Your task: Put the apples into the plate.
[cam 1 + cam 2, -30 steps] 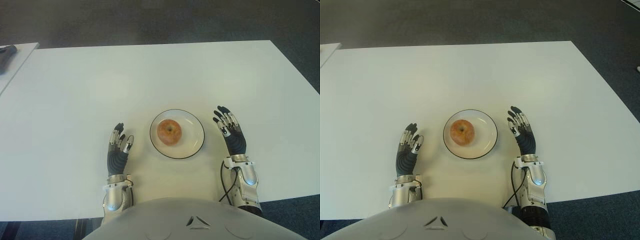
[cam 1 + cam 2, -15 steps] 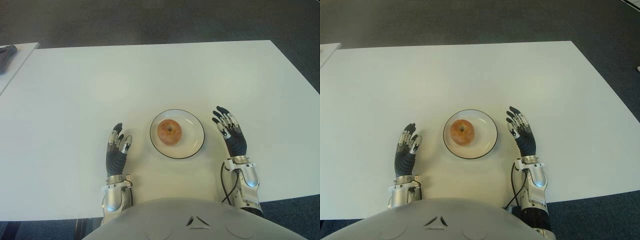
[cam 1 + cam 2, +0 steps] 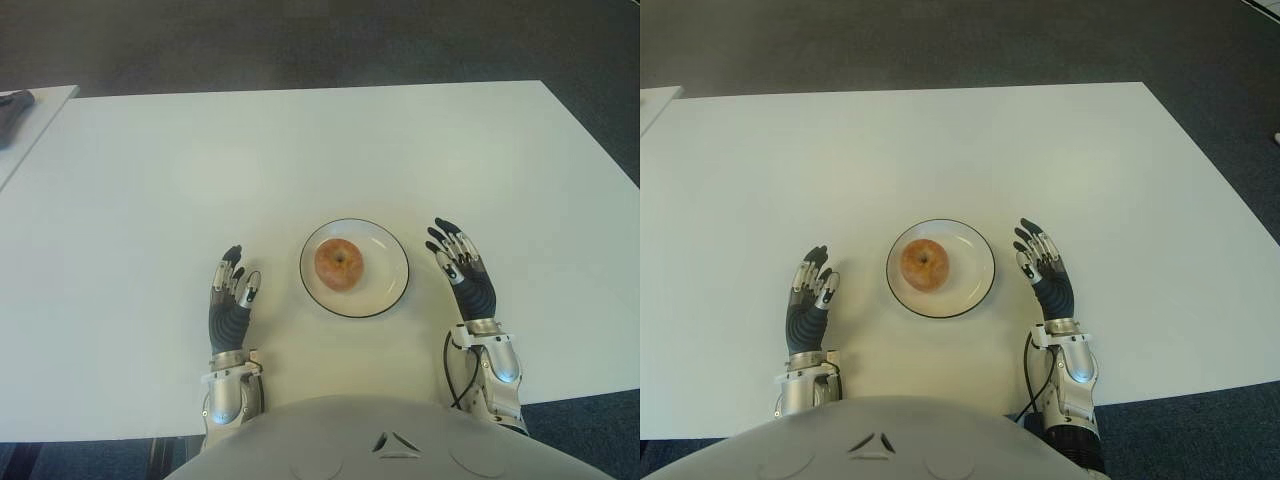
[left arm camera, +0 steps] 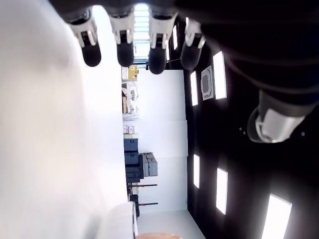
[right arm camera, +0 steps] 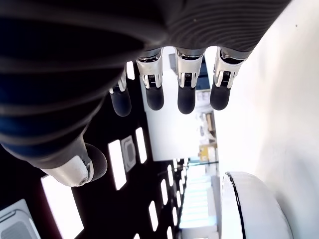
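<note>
A single red-and-yellow apple (image 3: 339, 263) sits inside the round white plate with a thin dark rim (image 3: 393, 286), a little toward the plate's left half, stem dimple facing up. The plate lies on the wide white table (image 3: 300, 150), near the edge closest to the robot.

The left hand (image 3: 231, 302), dark grey with silver finger segments, shows to the left of the plate, apart from it, fingers pointing away from the robot. In its wrist view the fingers (image 4: 125, 47) reach out straight in a row with the thumb set off to one side, and nothing is between them. The right hand (image 3: 460, 270) shows to the right of the plate, close beside the rim but not touching it. Its fingers (image 5: 185, 94) likewise extend straight with small gaps between them, thumb apart, holding nothing; the plate's dark-edged rim (image 5: 238, 201) shows nearby in that wrist view.

At the far left edge of the left eye view a second white surface (image 3: 30, 125) stands beside the table, with a dark object (image 3: 14, 105) on it that is cut off by the frame.

No brand, label or writing can be read on the apple, plate, table or hands.
</note>
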Controlling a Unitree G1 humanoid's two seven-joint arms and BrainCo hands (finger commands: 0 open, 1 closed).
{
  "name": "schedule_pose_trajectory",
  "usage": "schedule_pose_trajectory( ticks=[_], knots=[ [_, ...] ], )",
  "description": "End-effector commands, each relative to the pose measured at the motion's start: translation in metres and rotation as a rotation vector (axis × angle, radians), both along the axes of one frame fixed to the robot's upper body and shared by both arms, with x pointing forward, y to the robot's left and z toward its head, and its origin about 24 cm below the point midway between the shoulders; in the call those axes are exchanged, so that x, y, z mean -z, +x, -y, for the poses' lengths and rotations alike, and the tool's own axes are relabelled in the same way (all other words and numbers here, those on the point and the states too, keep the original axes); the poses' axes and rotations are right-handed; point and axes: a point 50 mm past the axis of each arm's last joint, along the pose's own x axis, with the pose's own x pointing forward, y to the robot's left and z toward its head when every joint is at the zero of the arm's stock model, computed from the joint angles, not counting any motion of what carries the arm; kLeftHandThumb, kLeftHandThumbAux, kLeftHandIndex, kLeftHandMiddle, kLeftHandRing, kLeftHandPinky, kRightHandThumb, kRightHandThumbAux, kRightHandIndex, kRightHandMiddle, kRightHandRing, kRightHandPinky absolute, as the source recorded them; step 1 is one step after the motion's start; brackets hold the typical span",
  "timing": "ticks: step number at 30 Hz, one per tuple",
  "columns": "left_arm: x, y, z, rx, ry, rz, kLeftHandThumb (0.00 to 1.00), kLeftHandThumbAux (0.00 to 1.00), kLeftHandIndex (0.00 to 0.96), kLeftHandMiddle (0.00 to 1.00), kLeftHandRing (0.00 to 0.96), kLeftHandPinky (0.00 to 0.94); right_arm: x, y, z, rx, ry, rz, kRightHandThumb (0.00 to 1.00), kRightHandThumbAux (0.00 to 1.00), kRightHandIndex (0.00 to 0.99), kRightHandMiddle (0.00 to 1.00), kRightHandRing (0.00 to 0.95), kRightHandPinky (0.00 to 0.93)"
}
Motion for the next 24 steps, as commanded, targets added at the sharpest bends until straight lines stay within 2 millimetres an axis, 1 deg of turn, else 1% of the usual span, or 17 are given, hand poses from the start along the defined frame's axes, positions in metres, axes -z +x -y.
schedule_pose_trajectory(
  ticks=[1,11,18,24],
  knots=[
    [0.0114,-0.0063,-0.0009,-0.010,-0.009,-0.074,0.074,0.446,0.132,0.121,0.097,0.103,0.0097,-0.0105,0.0018,0.018,0.002,-0.054,0.374,0.571,0.119,0.101,0.096,0.147],
    [0.0109,-0.0074,-0.0016,-0.016,-0.004,-0.057,0.083,0.432,0.134,0.126,0.106,0.112,0.0104,-0.0137,0.0055,0.036,0.000,-0.101,0.398,0.576,0.117,0.112,0.113,0.174],
    [0.0095,-0.0072,-0.0016,-0.013,0.013,-0.049,0.078,0.433,0.118,0.119,0.099,0.091,0.0095,-0.0148,0.0056,0.044,0.002,-0.088,0.416,0.576,0.128,0.121,0.127,0.183],
    [0.0087,-0.0070,-0.0006,-0.007,0.013,-0.051,0.077,0.434,0.111,0.108,0.086,0.075,0.0089,-0.0162,0.0054,0.065,0.015,-0.146,0.425,0.574,0.115,0.116,0.129,0.192]
  ],
)
